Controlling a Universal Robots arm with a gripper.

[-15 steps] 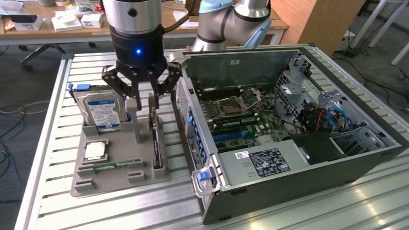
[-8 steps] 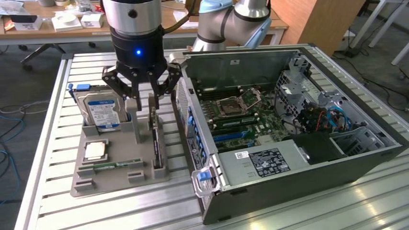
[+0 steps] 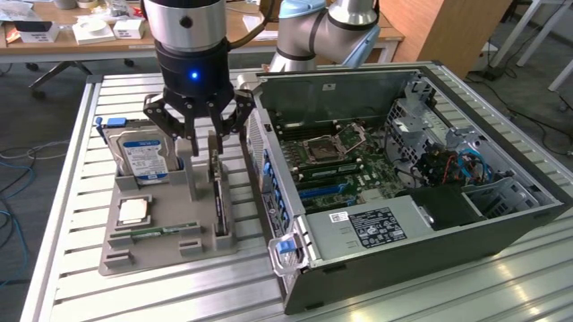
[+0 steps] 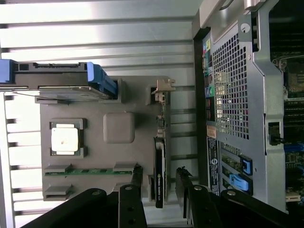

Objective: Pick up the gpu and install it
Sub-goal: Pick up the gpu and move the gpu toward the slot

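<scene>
GPU (image 3: pixel 219 201) on edge in its holder slot, pincer (image 4: pixel 159 172) spread around it.
A slatted metal desk (image 3: pixel 161 295) carries an open computer case (image 3: pixel 403 248) on the exterior view's right, with a grey holder (image 3: pixel 134 258) just beside it. A blue-labelled hard drive (image 3: pixel 143 157) stands upright in the holder, and the GPU stands in the slot nearest the case. The pincer's fingers (image 4: pixel 137 183) sit on either side of the card's upper edge, released, with a gap showing on each side.

A: What carries it all?
B: A slatted metal table (image 3: pixel 161 295) — silver ribs running side by side.
A: And directly on it?
B: A grey holder tray (image 3: pixel 121 258) — and just beside it, an open computer case (image 3: pixel 421 245).
</scene>
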